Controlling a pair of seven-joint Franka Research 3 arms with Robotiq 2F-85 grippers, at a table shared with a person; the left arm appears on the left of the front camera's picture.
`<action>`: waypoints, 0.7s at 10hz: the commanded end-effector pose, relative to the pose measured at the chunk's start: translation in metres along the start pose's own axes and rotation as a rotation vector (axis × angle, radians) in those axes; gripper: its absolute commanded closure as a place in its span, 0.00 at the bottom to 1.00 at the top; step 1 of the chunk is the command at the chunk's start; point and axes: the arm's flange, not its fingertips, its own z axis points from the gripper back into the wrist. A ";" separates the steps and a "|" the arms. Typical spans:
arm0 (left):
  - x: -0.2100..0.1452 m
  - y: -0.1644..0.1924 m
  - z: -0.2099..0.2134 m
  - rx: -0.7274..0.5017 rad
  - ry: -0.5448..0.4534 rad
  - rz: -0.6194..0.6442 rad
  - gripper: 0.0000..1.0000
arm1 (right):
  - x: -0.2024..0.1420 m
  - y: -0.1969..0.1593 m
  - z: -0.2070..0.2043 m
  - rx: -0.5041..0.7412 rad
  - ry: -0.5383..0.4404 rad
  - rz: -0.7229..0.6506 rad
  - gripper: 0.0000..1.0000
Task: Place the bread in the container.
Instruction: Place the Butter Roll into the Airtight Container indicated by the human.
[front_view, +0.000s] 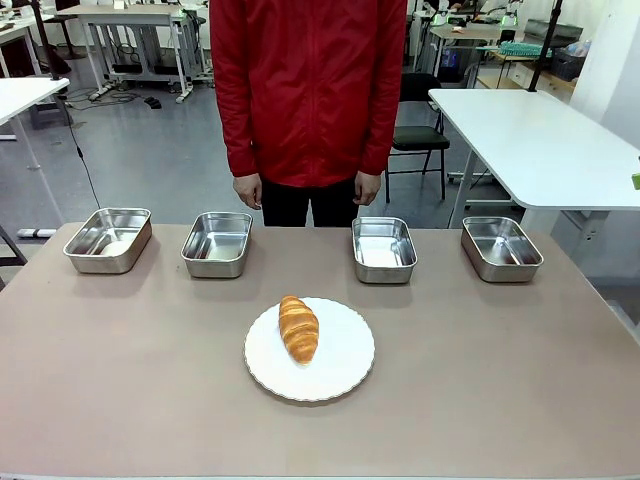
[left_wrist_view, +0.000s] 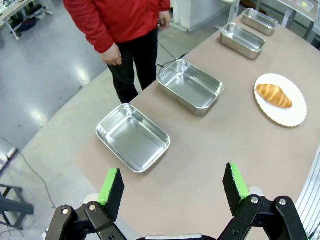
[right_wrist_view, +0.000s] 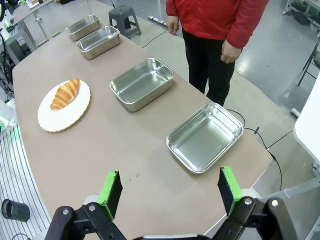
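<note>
Croissant (front_view: 298, 328) on scalloped white plate (front_view: 345, 372), mid-counter (front_view: 500, 380); four steel pans (front_view: 213, 268) in row behind. Left tool (left_wrist_view: 173, 175) wide, empty; right tool (right_wrist_view: 170, 181) same.

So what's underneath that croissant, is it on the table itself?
No, the croissant lies on a round white plate, which sits on the brown table. The patch of plate directly beneath it is hidden.

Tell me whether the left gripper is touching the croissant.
Apart. The left wrist view shows the left gripper open and empty, with the croissant far off on its plate and bare tabletop between them.
</note>
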 end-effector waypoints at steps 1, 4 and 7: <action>-0.001 0.000 0.001 0.001 -0.004 0.001 0.00 | 0.000 0.000 -0.001 0.001 -0.015 0.004 0.00; -0.001 0.000 0.001 0.001 -0.004 0.001 0.00 | 0.000 0.000 -0.001 0.001 -0.015 0.004 0.00; -0.001 0.000 0.001 0.001 -0.004 0.001 0.00 | 0.000 0.000 -0.001 0.001 -0.015 0.004 0.00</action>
